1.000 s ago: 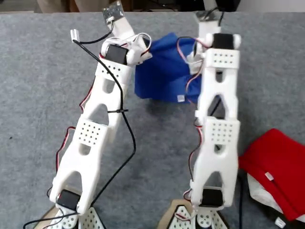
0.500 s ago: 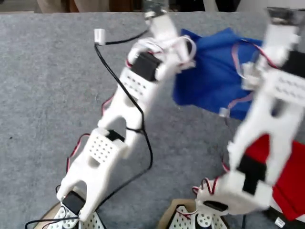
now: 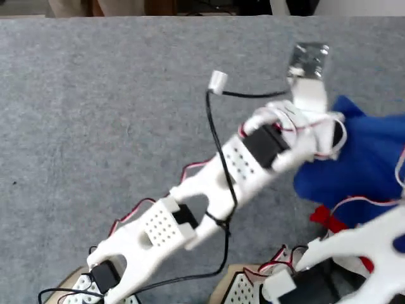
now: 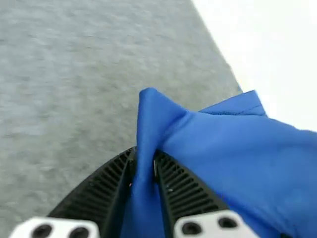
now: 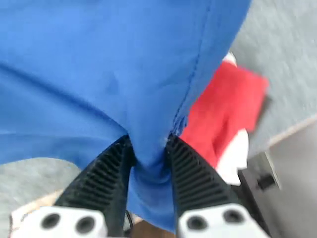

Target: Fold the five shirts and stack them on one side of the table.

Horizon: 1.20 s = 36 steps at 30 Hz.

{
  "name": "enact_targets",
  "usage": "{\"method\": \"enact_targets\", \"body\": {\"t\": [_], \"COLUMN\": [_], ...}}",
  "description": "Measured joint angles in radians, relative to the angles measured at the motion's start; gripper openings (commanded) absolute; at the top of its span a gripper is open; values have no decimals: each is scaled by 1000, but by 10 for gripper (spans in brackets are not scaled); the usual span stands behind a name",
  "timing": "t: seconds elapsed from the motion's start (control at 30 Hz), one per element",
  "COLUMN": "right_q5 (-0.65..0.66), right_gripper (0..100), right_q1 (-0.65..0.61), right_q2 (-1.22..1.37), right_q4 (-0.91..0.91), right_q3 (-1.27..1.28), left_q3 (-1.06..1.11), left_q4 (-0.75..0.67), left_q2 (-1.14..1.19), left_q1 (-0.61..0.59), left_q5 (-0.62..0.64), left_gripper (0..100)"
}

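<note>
Left wrist view is showing the left tool [image 4: 143, 166] squeezing tight on a bunched-up corner of the soft blue cloth shirt [image 4: 233, 148] over the fuzzy grey tabletop [image 4: 74, 74]. The right tool [image 5: 148, 144] is pinching another fold of the same blue shirt, and past it a folded red cloth shirt [image 5: 223, 109] is lying with a bit of white cloth [image 5: 235, 156] peeking out just beside it. From high up, the blue shirt is sitting over the right side of the tabletop, between the two white arms.
</note>
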Motion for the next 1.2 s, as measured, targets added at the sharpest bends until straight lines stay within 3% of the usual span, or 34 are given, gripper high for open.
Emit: {"method": "enact_targets", "body": {"t": [0.27,0.57,0.73,0.9,1.2], "right_q5": [107,114,114,132,132], "right_gripper": [5,11,183,372,381], "right_q1": [233,302,302,308,308], "right_q2": [-63,-63,-63,-63,-91], "right_q4": [-81,-161,-161,-163,-163], "right_q3": [127,180,180,180,180], "left_q3": [26,89,89,86,23], "left_q4": [-40,-112,-112,-63,-12], "left_q2": [8,34,34,34,34], "left_q1": [110,147,146,121,46], "left_q5": [-17,-32,-35,-37,-37], "left_gripper": [18,26,224,239,239]}}
